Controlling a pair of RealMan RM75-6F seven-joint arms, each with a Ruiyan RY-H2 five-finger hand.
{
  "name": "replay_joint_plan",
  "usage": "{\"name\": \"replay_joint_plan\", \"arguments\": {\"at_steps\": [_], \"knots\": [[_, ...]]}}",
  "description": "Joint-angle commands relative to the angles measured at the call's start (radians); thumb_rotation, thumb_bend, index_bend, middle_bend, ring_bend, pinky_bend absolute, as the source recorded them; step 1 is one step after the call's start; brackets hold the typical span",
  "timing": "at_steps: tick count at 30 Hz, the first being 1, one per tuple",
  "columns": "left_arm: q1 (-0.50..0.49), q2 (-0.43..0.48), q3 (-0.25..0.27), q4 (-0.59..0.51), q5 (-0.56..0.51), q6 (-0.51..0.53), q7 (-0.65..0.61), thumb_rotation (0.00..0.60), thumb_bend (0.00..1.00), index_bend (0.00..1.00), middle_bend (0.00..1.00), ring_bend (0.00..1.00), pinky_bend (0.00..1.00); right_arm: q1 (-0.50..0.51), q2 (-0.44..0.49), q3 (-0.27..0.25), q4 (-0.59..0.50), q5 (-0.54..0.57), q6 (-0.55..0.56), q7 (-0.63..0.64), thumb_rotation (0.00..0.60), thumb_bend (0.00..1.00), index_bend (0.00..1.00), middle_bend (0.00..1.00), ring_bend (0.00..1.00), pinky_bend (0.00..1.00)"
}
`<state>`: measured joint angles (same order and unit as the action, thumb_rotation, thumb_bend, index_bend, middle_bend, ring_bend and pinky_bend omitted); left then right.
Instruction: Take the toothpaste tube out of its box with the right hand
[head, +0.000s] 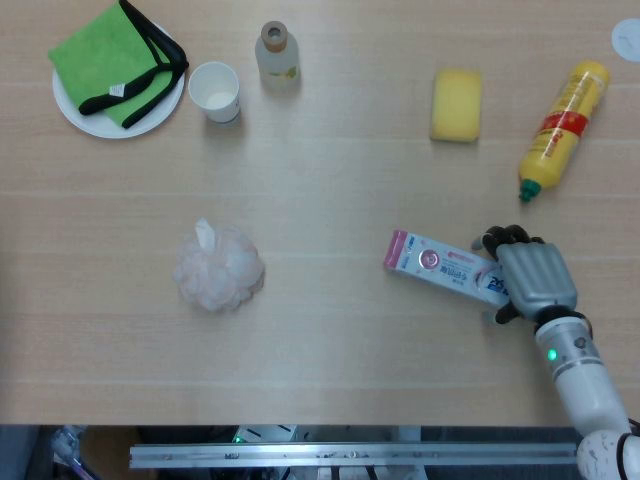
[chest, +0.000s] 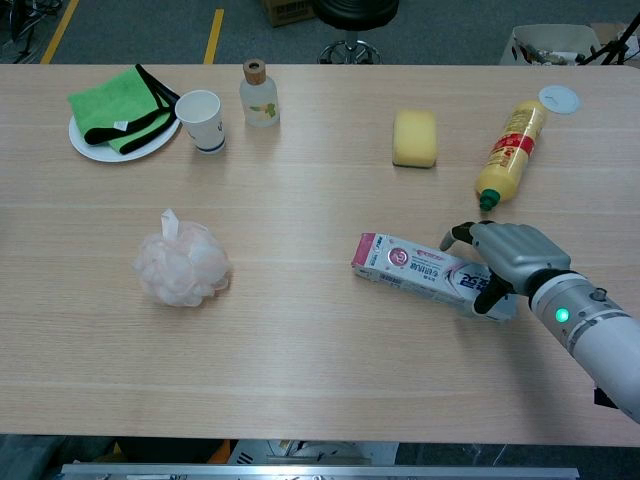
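1. The toothpaste box (head: 445, 266) lies flat on the pale wooden surface (head: 330, 160), right of centre, running on a slant from its pink end down toward my side.
2. My right hand (head: 532, 279) covers the box's near right end, fingers draped over the top and thumb (chest: 487, 292) curled against the near side; I judge it a grip on the box, though how firmly I cannot tell.
3. The tube itself is not visible; whether the end flap under my hand is open is hidden.
4. The box looks like light, thin card, so I expect it to dent under a hard squeeze and skid on the smooth wood; the tube inside should be soft and best drawn out by its end.
5. Open room lies left and ahead of the box; the surface's near edge sits close behind my wrist.
6. The yellow bottle (head: 562, 129) lies near, beyond my fingers; the sponge (head: 456, 104) and mesh bath puff (head: 218, 267) sit well apart.
7. My left hand appears in neither view.
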<state>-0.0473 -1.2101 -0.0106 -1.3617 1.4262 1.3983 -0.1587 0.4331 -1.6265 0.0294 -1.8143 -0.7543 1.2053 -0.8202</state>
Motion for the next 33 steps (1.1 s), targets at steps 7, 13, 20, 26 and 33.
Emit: {"name": "replay_joint_plan", "arguments": {"at_steps": [7, 13, 20, 26, 33], "knots": [[0.003, -0.002, 0.000, 0.006, 0.000, -0.001, -0.006, 0.600, 0.16, 0.14, 0.04, 0.09, 0.12, 0.021, -0.002, -0.008, 0.009, 0.023, -0.017, 0.010, 0.600, 0.00, 0.25, 0.22, 0.13, 0.27], [0.006, -0.002, 0.000, 0.007, -0.002, -0.001, -0.008, 0.600, 0.16, 0.14, 0.04, 0.09, 0.13, 0.030, -0.005, -0.013, 0.014, 0.033, -0.007, 0.008, 0.600, 0.00, 0.25, 0.25, 0.16, 0.29], [0.010, -0.002, 0.000, 0.008, -0.003, 0.000, -0.008, 0.600, 0.16, 0.14, 0.04, 0.09, 0.13, 0.035, -0.010, -0.016, 0.019, 0.027, 0.012, 0.014, 0.600, 0.19, 0.25, 0.29, 0.20, 0.33], [0.012, -0.004, -0.001, 0.008, -0.006, -0.001, -0.009, 0.600, 0.16, 0.14, 0.04, 0.09, 0.13, 0.037, -0.013, -0.021, 0.025, 0.024, 0.021, 0.017, 0.600, 0.33, 0.31, 0.35, 0.26, 0.39], [0.014, -0.005, -0.002, 0.010, -0.007, -0.003, -0.010, 0.600, 0.16, 0.14, 0.04, 0.09, 0.13, 0.042, -0.015, -0.024, 0.028, 0.033, 0.018, 0.021, 0.600, 0.40, 0.40, 0.41, 0.33, 0.45]]}}
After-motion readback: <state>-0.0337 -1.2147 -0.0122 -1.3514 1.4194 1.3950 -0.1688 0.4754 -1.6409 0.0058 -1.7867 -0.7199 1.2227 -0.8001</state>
